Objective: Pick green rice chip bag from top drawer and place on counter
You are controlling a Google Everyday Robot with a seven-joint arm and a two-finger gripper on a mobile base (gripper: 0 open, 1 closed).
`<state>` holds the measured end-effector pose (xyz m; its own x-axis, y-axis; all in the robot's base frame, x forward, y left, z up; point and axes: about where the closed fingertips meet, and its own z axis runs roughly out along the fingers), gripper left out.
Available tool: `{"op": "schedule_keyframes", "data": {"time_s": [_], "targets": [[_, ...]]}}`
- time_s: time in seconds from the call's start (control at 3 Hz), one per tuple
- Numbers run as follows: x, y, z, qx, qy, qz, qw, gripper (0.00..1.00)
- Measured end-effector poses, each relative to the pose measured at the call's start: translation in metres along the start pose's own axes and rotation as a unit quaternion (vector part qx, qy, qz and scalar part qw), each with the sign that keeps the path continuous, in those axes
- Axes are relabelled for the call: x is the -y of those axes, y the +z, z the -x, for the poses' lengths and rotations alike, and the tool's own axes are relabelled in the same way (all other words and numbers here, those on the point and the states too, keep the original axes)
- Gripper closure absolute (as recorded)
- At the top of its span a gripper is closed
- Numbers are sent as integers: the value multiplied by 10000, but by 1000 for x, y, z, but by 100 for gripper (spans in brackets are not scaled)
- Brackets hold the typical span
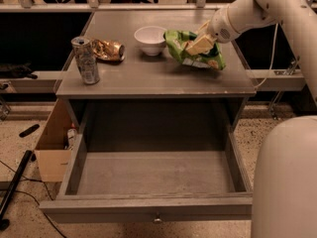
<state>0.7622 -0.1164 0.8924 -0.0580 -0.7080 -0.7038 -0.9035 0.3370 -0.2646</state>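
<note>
The green rice chip bag [195, 49] lies on the right part of the counter [148, 76], just right of a white bowl. My gripper [199, 45] reaches in from the upper right on its white arm and sits on the middle of the bag, shut on it. The bag's lower edge rests on the counter top. The top drawer [153, 175] is pulled fully open below the counter and nothing shows inside it. Its small knob [157, 217] is at the centre of the front panel.
A white bowl [150, 38], a crumpled gold drink can and an upright drink can [85, 60] stand on the counter's left and middle. A cardboard box [52, 150] sits on the floor left of the cabinet. My white base [287, 182] fills the lower right.
</note>
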Motion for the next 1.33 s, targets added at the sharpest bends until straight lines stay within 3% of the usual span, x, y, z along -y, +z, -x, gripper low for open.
{"op": "schedule_keyframes", "data": {"time_s": [0.33,0.67,1.33], "targets": [[-2,-21,-18,-8,114,-40,9999,100],[-38,-57,-14,-46,187,25,9998,97],[-37,-46,-16,-60,189,80,9998,51]]}}
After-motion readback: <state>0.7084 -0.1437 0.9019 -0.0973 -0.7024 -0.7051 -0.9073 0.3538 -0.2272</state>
